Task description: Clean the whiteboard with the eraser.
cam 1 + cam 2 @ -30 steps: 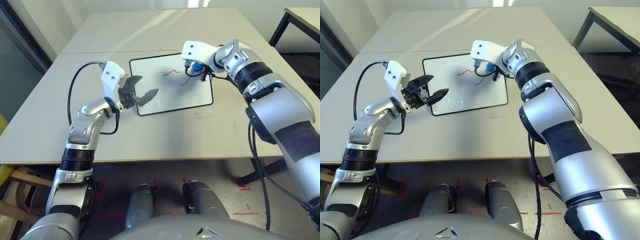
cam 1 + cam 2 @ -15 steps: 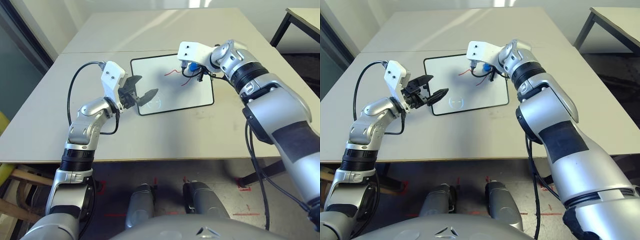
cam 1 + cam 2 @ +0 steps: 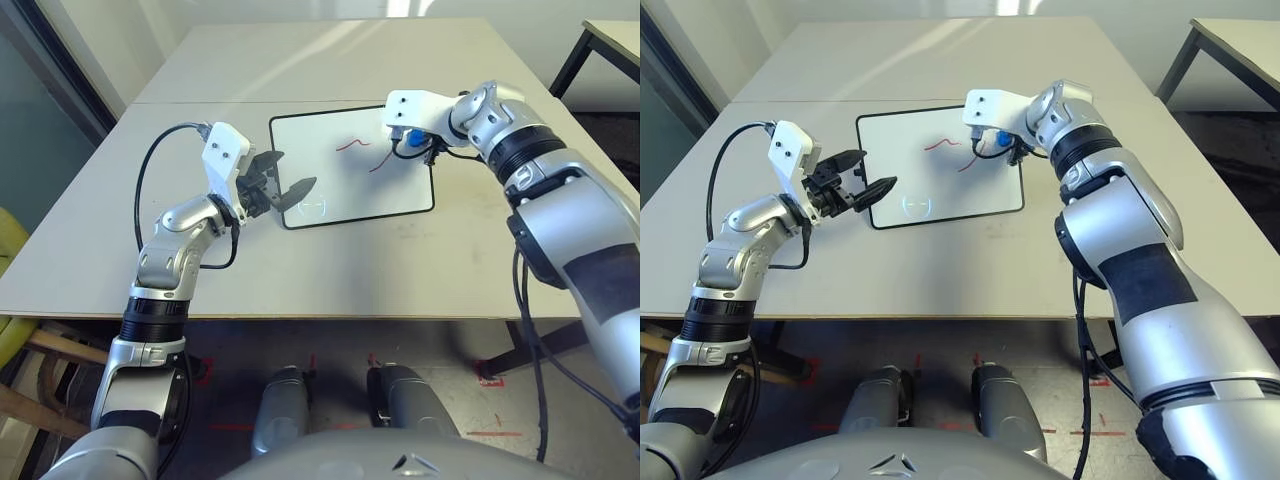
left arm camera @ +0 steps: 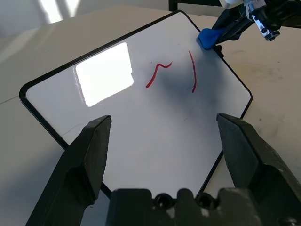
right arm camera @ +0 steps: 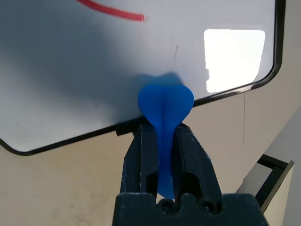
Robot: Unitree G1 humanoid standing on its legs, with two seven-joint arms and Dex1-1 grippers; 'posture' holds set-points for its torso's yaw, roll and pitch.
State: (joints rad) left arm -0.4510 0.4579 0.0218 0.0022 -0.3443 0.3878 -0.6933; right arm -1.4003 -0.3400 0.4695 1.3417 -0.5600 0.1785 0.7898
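At the whiteboard's (image 3: 350, 168) right edge, the right gripper (image 5: 162, 141) is clenching the blue eraser (image 5: 164, 106), its tip held above the board beside two red marks (image 4: 194, 70). The left gripper (image 3: 282, 186) is hovering, fingers spread and empty, over the board's near-left corner on the table (image 3: 300, 270).

From my seat the whiteboard (image 4: 141, 117) looks glossy, glare bouncing off it, thin black plastic-looking frame. The eraser (image 5: 164, 106) is smooth matt blue. The table (image 3: 330, 270) is plain matt beige.
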